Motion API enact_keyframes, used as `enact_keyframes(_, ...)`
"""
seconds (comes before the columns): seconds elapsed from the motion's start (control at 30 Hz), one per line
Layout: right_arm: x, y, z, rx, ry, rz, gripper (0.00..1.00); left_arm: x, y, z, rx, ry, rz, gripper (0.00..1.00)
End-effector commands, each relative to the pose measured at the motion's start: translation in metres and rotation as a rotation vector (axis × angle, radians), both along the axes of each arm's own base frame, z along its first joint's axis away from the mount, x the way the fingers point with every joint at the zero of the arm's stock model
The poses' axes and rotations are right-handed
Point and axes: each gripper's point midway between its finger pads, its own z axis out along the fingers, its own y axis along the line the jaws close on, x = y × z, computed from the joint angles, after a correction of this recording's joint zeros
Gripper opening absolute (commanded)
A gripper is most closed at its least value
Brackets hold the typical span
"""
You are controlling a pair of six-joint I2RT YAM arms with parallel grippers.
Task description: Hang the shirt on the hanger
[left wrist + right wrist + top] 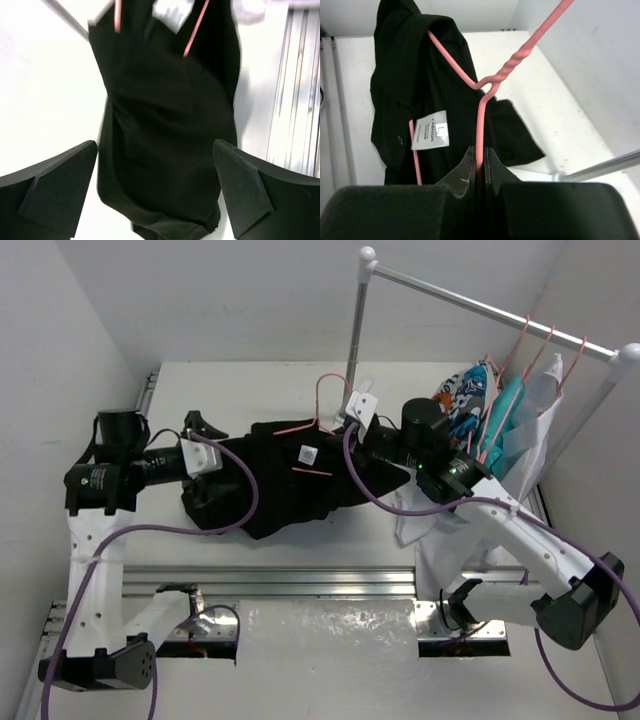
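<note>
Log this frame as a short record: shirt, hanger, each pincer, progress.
shirt: plain black fabric shirt, held up above the white table, white neck label showing
hanger: thin pink wire hanger, partly inside the collar, hook outside
right pincer: shut on the hanger wire below its twisted neck
left pincer: open, over the shirt's lower end
progress: shirt not fully on hanger
backdrop: other garments on a metal rail

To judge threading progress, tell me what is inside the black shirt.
The pink hanger runs into the shirt: one arm disappears under a fabric fold, and a short stretch shows beside the white label. The rest of its frame is covered.
</note>
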Motion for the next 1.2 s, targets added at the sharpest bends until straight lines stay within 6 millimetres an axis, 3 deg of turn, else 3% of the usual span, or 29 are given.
enact_keyframes(0.0, 0.01, 0.0, 0.057, 0.031, -0.153, 0.0, 0.0, -0.028, -0.018, 0.06, -0.1, -0.097, -0.087, 0.99)
enact_keyframes(0.03, 0.01, 0.002, 0.074, 0.044, -0.181, 0.01, 0.0, -0.028, -0.019, 0.072, -0.113, -0.139, -0.096, 1.0)
enact_keyframes(0.1, 0.007, 0.008, 0.089, 0.044, -0.2, 0.054, 0.0, -0.031, -0.024, 0.092, -0.176, -0.128, -0.081, 1.0)
enact_keyframes(0.13, 0.007, 0.01, 0.095, 0.039, -0.225, 0.071, 0.0, -0.022, -0.024, 0.11, -0.195, -0.197, -0.082, 0.99)
enact_keyframes(0.17, 0.005, 0.013, 0.104, 0.047, -0.241, 0.092, 0.0, -0.021, -0.026, 0.118, -0.261, -0.122, -0.057, 1.0)
enact_keyframes(0.2, 0.002, 0.02, 0.128, 0.075, -0.276, 0.134, 0.0, -0.016, -0.027, 0.125, -0.287, -0.11, -0.052, 1.0)
enact_keyframes(0.23, -0.001, 0.023, 0.133, 0.076, -0.253, 0.16, 0.0, -0.01, -0.027, 0.134, -0.295, -0.14, -0.055, 0.99)
enact_keyframes(0.27, -0.008, 0.024, 0.174, 0.121, -0.306, 0.185, 0.0, 0.0, -0.027, 0.136, -0.312, -0.114, -0.041, 0.99)
enact_keyframes(0.3, 0.002, 0.036, 0.169, 0.11, -0.268, 0.209, 0.0, 0.014, -0.023, 0.137, -0.319, -0.11, 0.016, 1.0)
enact_keyframes(0.33, -0.003, 0.042, 0.169, 0.11, -0.226, 0.256, 0.0, 0.03, -0.02, 0.137, -0.323, -0.114, 0.048, 1.0)
enact_keyframes(0.4, -0.001, 0.049, 0.184, 0.121, -0.237, 0.276, 0.0, 0.043, -0.02, 0.135, -0.315, -0.103, 0.099, 1.0)
enact_keyframes(0.5, 0.011, 0.059, 0.156, 0.061, -0.2, 0.295, 0.0, 0.046, -0.019, 0.14, -0.316, -0.13, 0.136, 1.0)
enact_keyframes(0.57, 0.005, 0.063, 0.132, 0.033, -0.151, 0.348, 0.0, 0.044, -0.017, 0.142, -0.315, -0.153, 0.151, 1.0)
enact_keyframes(0.7, -0.009, 0.067, 0.112, 0.015, -0.134, 0.404, 0.0, 0.04, -0.019, 0.128, -0.283, -0.09, 0.123, 1.0)
enact_keyframes(0.87, -0.001, 0.066, 0.093, -0.015, -0.113, 0.364, 0.0, 0.02, -0.027, 0.115, -0.237, -0.06, 0.013, 0.98)
enact_keyframes(0.93, 0.003, 0.066, 0.084, -0.026, -0.099, 0.345, 0.0, 0.004, -0.029, 0.106, -0.199, -0.066, -0.035, 0.93)
enact_keyframes(1.07, 0.011, 0.066, 0.063, -0.059, -0.066, 0.318, 0.0, -0.012, -0.029, 0.093, -0.162, -0.047, -0.061, 0.72)
enact_keyframes(1.17, 0.009, 0.068, 0.06, -0.053, -0.054, 0.331, 0.0, -0.005, -0.022, 0.082, -0.135, -0.057, -0.009, 0.75)
